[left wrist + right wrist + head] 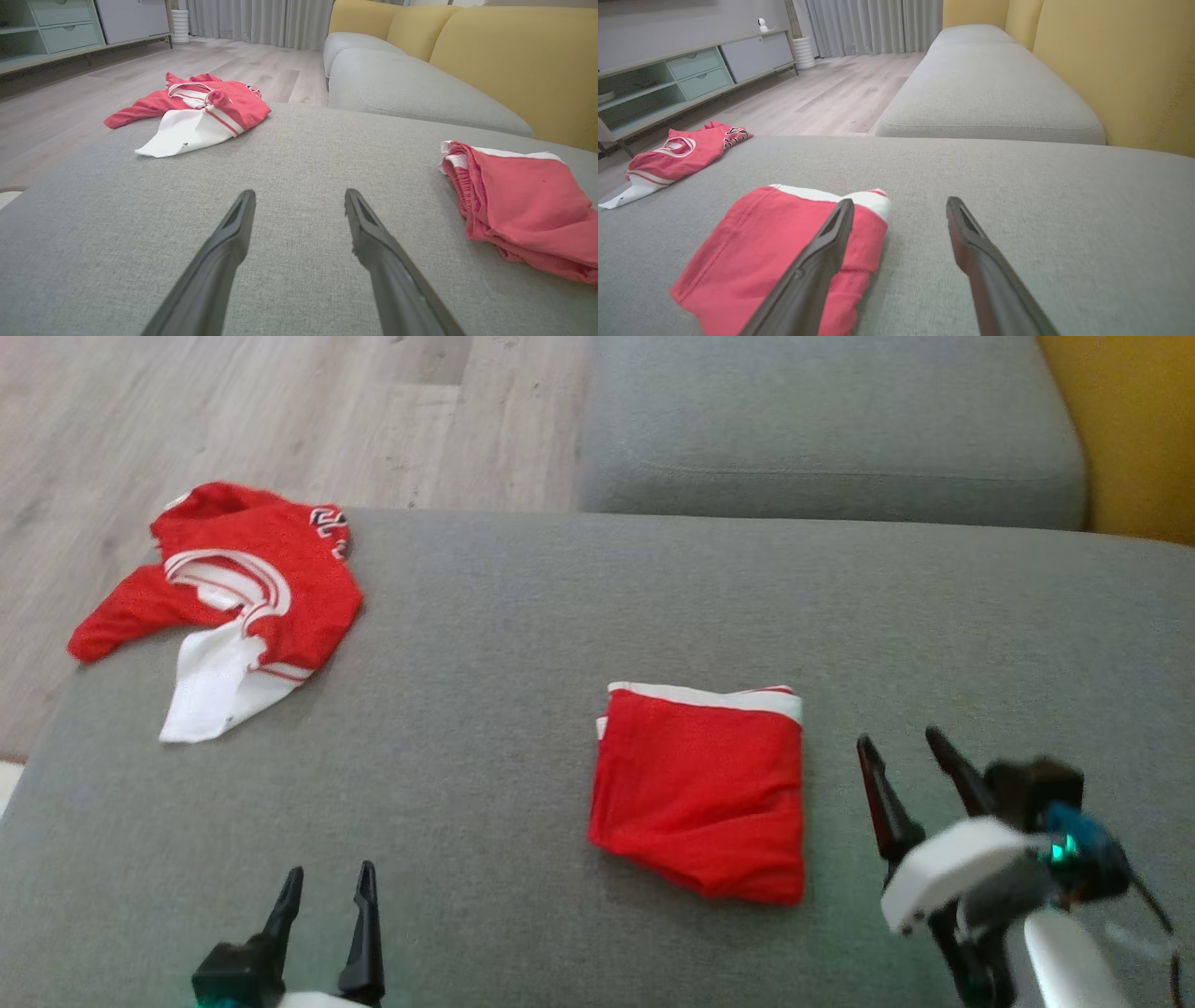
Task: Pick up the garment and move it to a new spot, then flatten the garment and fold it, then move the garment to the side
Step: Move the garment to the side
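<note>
Spread and empty, the left hand (pixel 331 870) sits at lower left and the right hand (pixel 898 737) at lower right, just beside the garment (pixel 700 793), a neatly folded red square with a white band at centre frame on the grey cushion (pixel 485 644). Folding looks done; the next move calls for pinching an edge to carry it aside. A crumpled jersey (pixel 252 588) lies upper left.

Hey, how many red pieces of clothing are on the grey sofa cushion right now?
2. A folded red cloth garment with a white band lies near the middle of the grey fabric cushion; a crumpled red-and-white jersey lies at its far left corner. Nothing seems hidden.
</note>
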Available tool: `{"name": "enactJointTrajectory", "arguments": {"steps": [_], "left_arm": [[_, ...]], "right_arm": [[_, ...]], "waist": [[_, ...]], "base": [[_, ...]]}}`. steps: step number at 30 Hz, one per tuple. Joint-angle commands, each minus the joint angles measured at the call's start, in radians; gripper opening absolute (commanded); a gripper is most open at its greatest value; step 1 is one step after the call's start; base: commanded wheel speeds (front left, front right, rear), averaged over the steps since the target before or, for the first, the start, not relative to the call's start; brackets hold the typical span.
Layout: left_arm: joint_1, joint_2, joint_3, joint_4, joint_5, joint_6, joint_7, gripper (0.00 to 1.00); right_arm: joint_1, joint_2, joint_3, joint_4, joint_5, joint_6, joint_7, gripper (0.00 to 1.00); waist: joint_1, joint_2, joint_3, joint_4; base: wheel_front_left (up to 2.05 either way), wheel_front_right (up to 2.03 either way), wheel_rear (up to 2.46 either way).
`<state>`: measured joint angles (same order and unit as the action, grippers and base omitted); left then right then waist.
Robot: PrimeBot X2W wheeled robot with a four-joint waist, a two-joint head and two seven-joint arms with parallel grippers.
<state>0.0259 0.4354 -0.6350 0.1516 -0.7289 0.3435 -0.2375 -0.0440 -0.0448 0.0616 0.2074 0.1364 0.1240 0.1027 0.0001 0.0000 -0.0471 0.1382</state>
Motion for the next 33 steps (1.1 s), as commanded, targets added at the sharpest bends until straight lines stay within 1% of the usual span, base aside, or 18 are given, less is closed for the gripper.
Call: {"name": "enactJointTrajectory", "arguments": {"steps": [1,5,6,10,15,19,20,21,22,23,24,26,29,33], "left_arm": [[-0.058,0.021,0.035,-0.033,0.014,0.006,-0.008,1.00],[-0.074,0.014,0.018,-0.056,0.031,0.009,-0.002,1.00],[-0.074,0.014,0.018,-0.056,0.031,0.009,-0.002,1.00],[-0.097,0.011,0.006,-0.087,0.049,0.014,0.003,1.00],[-0.119,0.006,-0.005,-0.101,0.062,0.010,0.004,1.00],[-0.128,0.003,-0.009,-0.105,0.068,0.010,0.002,1.00],[-0.129,0.003,-0.009,-0.106,0.069,0.011,0.002,1.00],[-0.129,0.002,-0.010,-0.108,0.069,0.013,0.002,1.00],[-0.130,0.002,-0.010,-0.109,0.071,0.014,0.002,1.00],[-0.130,0.002,-0.012,-0.111,0.072,0.014,0.001,1.00],[-0.131,0.001,-0.014,-0.114,0.074,0.015,0.002,1.00],[-0.133,-0.001,-0.018,-0.119,0.076,0.015,0.002,1.00],[-0.136,-0.006,-0.021,-0.127,0.079,0.017,0.002,1.00],[-0.144,-0.011,-0.020,-0.136,0.084,0.020,-0.001,1.00]], "right_arm": [[-0.061,-0.005,0.021,-0.030,0.003,0.007,0.033,1.00],[-0.108,-0.005,-0.002,0.017,0.005,0.007,0.130,1.00],[-0.108,-0.005,-0.002,0.017,0.005,0.007,0.130,1.00],[-0.135,-0.005,-0.028,0.097,0.039,0.007,0.201,1.00],[-0.170,-0.005,-0.052,0.207,0.119,0.007,0.237,1.00],[-0.203,-0.005,-0.045,0.286,0.176,0.007,0.250,1.00],[-0.211,-0.005,-0.043,0.302,0.183,0.007,0.251,0.96],[-0.219,-0.005,-0.040,0.315,0.183,0.007,0.250,0.75],[-0.227,-0.005,-0.038,0.325,0.180,0.007,0.248,0.31],[-0.235,-0.005,-0.037,0.333,0.176,0.007,0.245,0.08],[-0.244,-0.005,-0.037,0.337,0.171,0.007,0.239,0.00],[-0.259,-0.005,-0.035,0.337,0.153,0.007,0.230,0.00],[-0.283,-0.005,-0.047,0.322,0.110,0.007,0.219,0.00],[-0.312,-0.008,-0.079,0.278,0.042,0.007,0.228,0.00]], "waist": [[-0.0001,0.0000,0.013,0.022],[-0.0001,0.0000,0.033,0.069],[-0.0001,0.0000,0.033,0.069],[-0.0001,0.0000,0.062,0.122],[-0.0001,0.0000,0.088,0.175],[-0.0001,0.0000,0.100,0.196],[-0.0001,0.0000,0.102,0.197],[-0.0001,0.0000,0.104,0.198],[-0.0001,0.0000,0.106,0.196],[-0.0001,0.0000,0.108,0.192],[-0.0001,0.0000,0.111,0.187],[-0.0001,0.0000,0.117,0.168],[-0.0001,0.0000,0.132,0.123],[-0.0001,0.0000,0.166,0.030]], "base": [[0.00,0.00,0.00],[0.00,0.00,0.00],[0.00,0.00,0.00],[0.00,0.00,0.00],[0.00,0.00,0.00],[0.00,0.00,0.00],[0.00,0.00,0.00],[0.00,0.00,0.00],[0.00,0.00,0.00],[0.00,0.00,0.00],[0.00,0.00,0.00],[0.00,0.00,0.00],[0.00,0.00,0.00],[0.00,0.00,0.00]]}}
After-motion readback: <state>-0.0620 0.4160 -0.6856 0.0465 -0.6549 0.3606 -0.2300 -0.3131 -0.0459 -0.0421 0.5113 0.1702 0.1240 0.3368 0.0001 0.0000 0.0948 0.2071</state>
